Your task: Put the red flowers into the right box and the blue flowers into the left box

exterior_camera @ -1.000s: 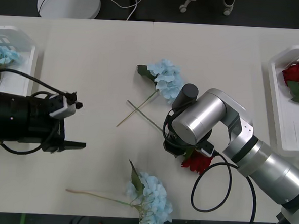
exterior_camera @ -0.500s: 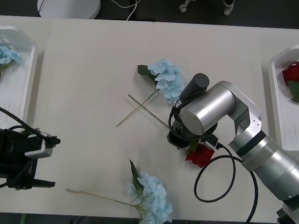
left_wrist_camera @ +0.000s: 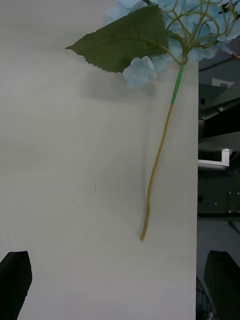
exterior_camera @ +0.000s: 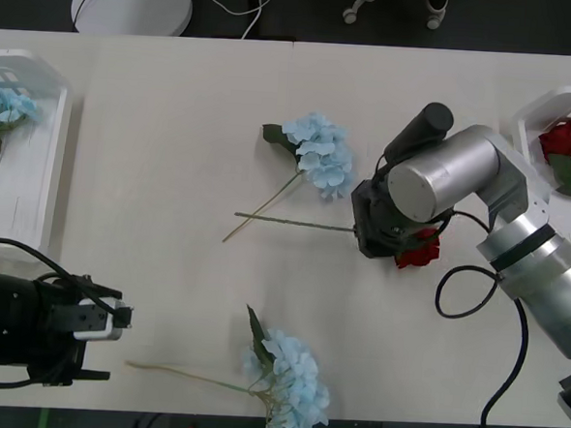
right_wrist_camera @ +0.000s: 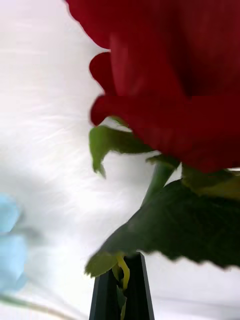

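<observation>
**Rose in transit, two blue clusters left on the table**

Right gripper [right_wrist_camera: 121, 287]: fingers pressed together on the stem of a red rose [exterior_camera: 419, 251], just under the leaves, as the right wrist view shows. Held above the table right of centre, bloom hanging beside the wrist, long stem [exterior_camera: 295, 223] trailing back toward the middle. Well apart from the right box [exterior_camera: 538, 205], so not delivered yet.

Left gripper [exterior_camera: 105, 317]: fingers spread wide at the two corners of the left wrist view, nothing between them. Moving above the near left edge of the table [exterior_camera: 173, 149], facing the stem end of the nearest blue cluster [exterior_camera: 290, 374].

Done so far, judging by how things lie:
- One red rose [exterior_camera: 566, 139] lying in the right box, with green leaves beside it; possibly more there, since the box is cut off at the frame edge.
- One blue cluster [exterior_camera: 6, 105] lying in the left box [exterior_camera: 45, 175].

Left to do:
- Carry the gripped rose to the right box and drop it.
- Move two blue clusters to the left box: the near one by the front edge, and another [exterior_camera: 320, 156] at table centre, just beside the right arm.

Count in view: red roses, two (one in hand, one boxed); blue clusters, three (one boxed, two loose); boxes, two. Roughly three of five flowers sorted once the rose lands.
</observation>
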Available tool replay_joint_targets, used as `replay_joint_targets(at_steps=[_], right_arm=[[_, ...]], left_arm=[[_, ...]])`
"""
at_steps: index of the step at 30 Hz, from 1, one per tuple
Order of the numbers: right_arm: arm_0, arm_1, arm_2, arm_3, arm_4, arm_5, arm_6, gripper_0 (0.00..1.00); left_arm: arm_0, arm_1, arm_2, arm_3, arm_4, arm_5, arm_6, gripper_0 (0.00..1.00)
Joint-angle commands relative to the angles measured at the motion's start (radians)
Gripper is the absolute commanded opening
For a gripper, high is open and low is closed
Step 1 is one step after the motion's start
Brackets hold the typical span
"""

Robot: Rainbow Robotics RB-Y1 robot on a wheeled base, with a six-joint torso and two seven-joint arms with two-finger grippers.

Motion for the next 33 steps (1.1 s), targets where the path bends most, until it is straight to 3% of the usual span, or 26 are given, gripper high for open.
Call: replay_joint_targets(at_steps=[1,12,21,27,33], right_arm=[[-0.091,-0.079,-0.042,-0.049,-0.043,-0.002,0.282,0.00],[-0.161,-0.202,-0.124,-0.055,-0.018,-0.006,1.029,0.00],[-0.172,-0.346,-0.251,-0.040,0.071,0.000,1.413,0.00],[-0.180,-0.463,-0.274,0.083,0.076,-0.017,1.631,0.00],[-0.180,-0.487,-0.274,0.265,0.099,-0.168,1.799,0.00]], left_arm=[[-0.003,0.036,-0.131,-0.034,-0.077,-0.075,-0.020,1.00],[-0.109,0.024,-0.379,-0.032,-0.257,-0.195,-0.020,1.00],[-0.161,-0.039,-0.513,-0.032,-0.405,-0.253,-0.020,1.00],[-0.192,-0.072,-0.611,-0.025,-0.511,-0.280,-0.020,1.00],[-0.203,-0.121,-0.686,-0.013,-0.603,-0.290,0.105,1.00]])
